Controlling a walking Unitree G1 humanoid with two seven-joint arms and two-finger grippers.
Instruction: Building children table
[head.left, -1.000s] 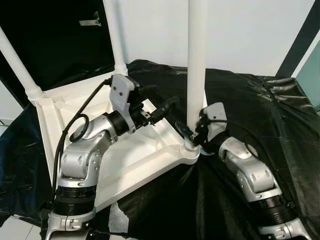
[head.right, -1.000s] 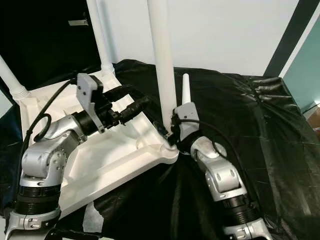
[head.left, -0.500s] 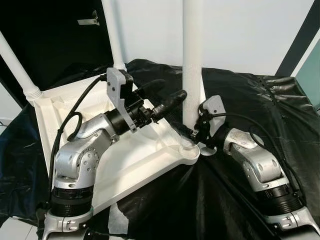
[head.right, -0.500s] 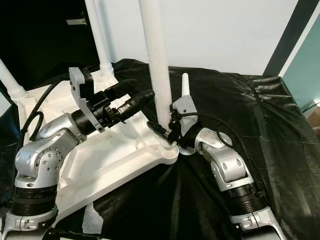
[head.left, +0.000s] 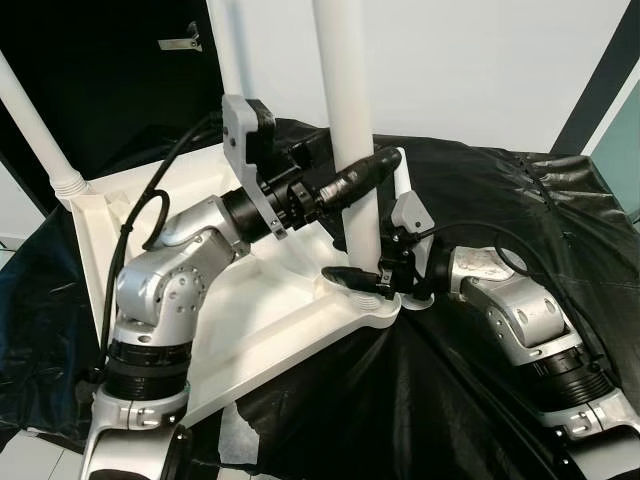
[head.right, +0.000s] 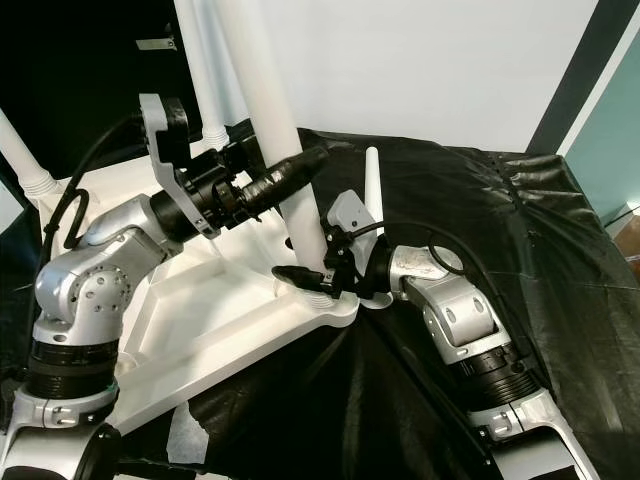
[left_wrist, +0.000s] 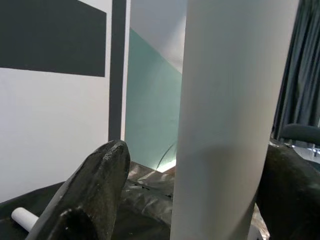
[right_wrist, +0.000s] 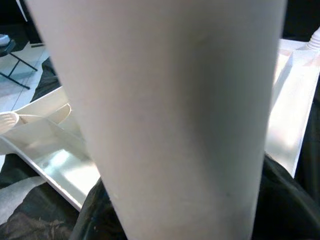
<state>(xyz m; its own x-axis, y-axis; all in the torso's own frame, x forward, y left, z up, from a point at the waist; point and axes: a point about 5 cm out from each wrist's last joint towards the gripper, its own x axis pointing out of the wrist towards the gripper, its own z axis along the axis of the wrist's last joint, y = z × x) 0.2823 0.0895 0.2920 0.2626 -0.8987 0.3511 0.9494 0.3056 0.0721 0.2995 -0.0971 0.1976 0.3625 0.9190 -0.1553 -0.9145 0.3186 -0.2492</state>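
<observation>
White table leg (head.left: 352, 150): a long round tube, tilted with its upper end leaning toward the robot's left, its foot seated at the near corner socket of the upturned white tabletop (head.left: 250, 320). Two claws are placed on it. The left claw (head.left: 362, 180) is set higher up the tube, its two black fingers (left_wrist: 97, 195) standing apart on either side of the leg with a clear gap between the leg and one finger, as seen in the left wrist view. The right claw (head.left: 358, 278) is set low, just above the socket, with its fingers closed around the base of the leg; one finger is seen projecting toward the robot's left past the tube.

Tabletop: laid upside down on a desk covered with black sheeting (head.left: 480, 200). Two further white legs (head.left: 40, 135) are already mounted at the far corners and stand upright. A spare white leg (head.right: 373, 185) is seen lying on the sheeting just behind the right wrist.
</observation>
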